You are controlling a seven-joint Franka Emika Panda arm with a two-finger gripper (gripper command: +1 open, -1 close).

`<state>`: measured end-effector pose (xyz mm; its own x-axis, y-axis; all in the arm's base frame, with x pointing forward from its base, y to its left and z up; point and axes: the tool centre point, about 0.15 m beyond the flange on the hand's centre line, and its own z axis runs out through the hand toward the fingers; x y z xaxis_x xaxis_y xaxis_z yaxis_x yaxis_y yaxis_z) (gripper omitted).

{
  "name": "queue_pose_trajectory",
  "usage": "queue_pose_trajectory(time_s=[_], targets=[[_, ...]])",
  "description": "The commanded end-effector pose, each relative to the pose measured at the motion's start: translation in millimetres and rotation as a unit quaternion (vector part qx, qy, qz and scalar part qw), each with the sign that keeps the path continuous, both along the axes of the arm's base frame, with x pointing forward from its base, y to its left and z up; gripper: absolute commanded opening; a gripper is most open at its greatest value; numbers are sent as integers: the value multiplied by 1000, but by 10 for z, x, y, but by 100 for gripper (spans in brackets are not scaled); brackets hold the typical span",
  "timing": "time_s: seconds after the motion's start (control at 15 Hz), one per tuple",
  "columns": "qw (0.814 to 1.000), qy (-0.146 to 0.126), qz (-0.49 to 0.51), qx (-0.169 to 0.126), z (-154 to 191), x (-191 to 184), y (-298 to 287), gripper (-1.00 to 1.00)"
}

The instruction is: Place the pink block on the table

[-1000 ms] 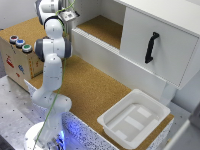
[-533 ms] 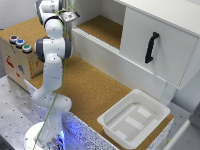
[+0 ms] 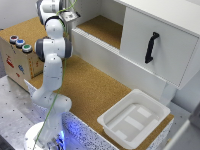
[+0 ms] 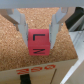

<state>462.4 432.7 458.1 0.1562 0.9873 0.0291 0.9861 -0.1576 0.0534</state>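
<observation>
A pink block point(image 4: 39, 43) with a black mark on its top sits between my gripper's point(image 4: 39, 37) two fingers point(image 4: 22, 26), which press its sides. Under it is a cork surface with an edge and a pale wooden face with red lettering point(image 4: 33, 71); I cannot tell if the block touches the cork. In the exterior view my gripper point(image 3: 70, 17) is high at the back, over the wooden box's cork top, and the block is hidden there. The table point(image 3: 95, 90), a broad cork top with a white speckled front edge, lies lower, to the exterior view's right of the arm.
A wooden box point(image 3: 17, 62) with coloured round buttons point(image 3: 20, 44) stands at the exterior view's left. A white cabinet point(image 3: 150, 40) with a black handle and a cork shelf point(image 3: 102, 27) lines the back. A white tray point(image 3: 132, 117) sits on the table's near right end.
</observation>
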Motion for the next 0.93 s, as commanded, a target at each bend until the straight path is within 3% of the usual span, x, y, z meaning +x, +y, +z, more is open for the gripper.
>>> queue_pose_trajectory(time_s=[0.0,0.13,0.4,0.73,0.87], targets=[[993,14,-88,73,402,-161,-556,-100],[981,31,-160,108,391,-311,-821,-100],[959,46,-250,125,259,-529,-1239,-100],[917,54,-375,125,135,-562,-1622,-100],[898,47,-425,106,112,-466,-1792,-100]])
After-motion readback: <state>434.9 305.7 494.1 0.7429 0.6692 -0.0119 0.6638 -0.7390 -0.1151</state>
